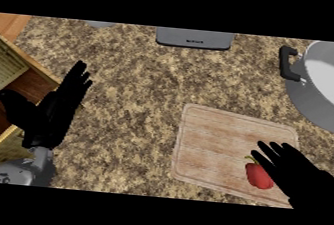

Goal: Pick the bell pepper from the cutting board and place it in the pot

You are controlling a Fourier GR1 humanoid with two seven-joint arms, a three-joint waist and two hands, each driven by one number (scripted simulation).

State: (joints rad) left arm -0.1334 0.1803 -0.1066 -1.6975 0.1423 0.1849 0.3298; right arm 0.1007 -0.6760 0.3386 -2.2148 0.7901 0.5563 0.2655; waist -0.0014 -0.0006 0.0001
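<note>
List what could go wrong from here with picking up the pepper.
1. The right robot hand sits beside the bell pepper, fingers straight, not curled round it; closing may nudge it away instead.
2. The pepper lies near the cutting board's lower right edge and might roll onto the counter.
3. The pot is partly out of view, so the placement is harder to judge.

The pot (327,88) is running off the view's right edge, its far side unseen. The right hand (301,174) is covering the bell pepper's (258,175) right side and the cutting board's (220,139) near right corner. A grey appliance (195,38) is being cropped at the counter's far edge. The open drawer (8,95) is leaving the view at left.
</note>
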